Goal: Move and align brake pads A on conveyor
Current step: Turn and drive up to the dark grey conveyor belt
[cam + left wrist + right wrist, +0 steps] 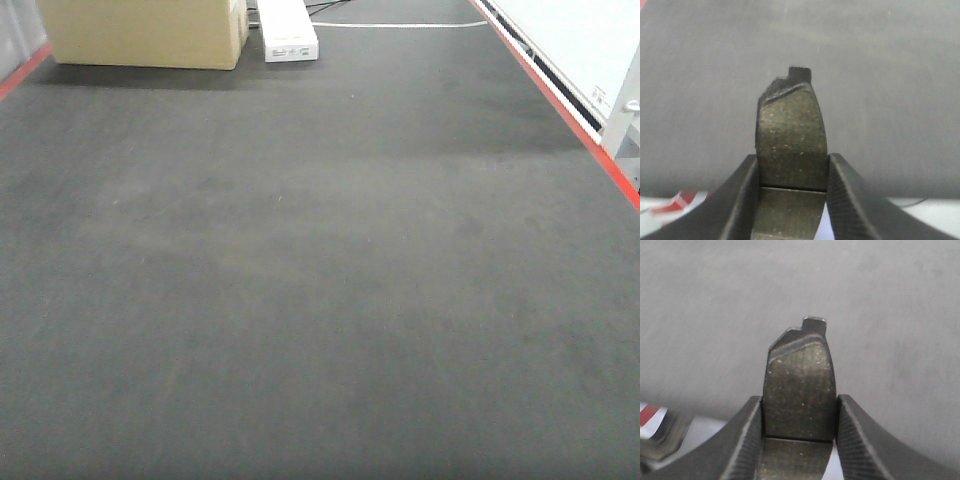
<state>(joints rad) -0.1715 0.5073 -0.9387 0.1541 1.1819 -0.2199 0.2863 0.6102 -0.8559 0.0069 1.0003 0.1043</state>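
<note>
In the left wrist view a dark grey brake pad (791, 140) with a cross groove and an end tab stands lengthwise between the black fingers (737, 200); my left gripper (792, 167) is shut on it, above the conveyor (880, 75). The right wrist view shows the same: a second brake pad (800, 390) clamped in my right gripper (800, 410), held over the belt (715, 315). In the front view the conveyor (320, 280) shows only bare belt, and neither gripper nor any pad appears there.
A cardboard box (145, 30) and a long white box sit at the belt's far end. Red edge strips (560, 105) run along both sides, with a white rail at right. Red-and-white marking (650, 415) shows at the belt's near edge.
</note>
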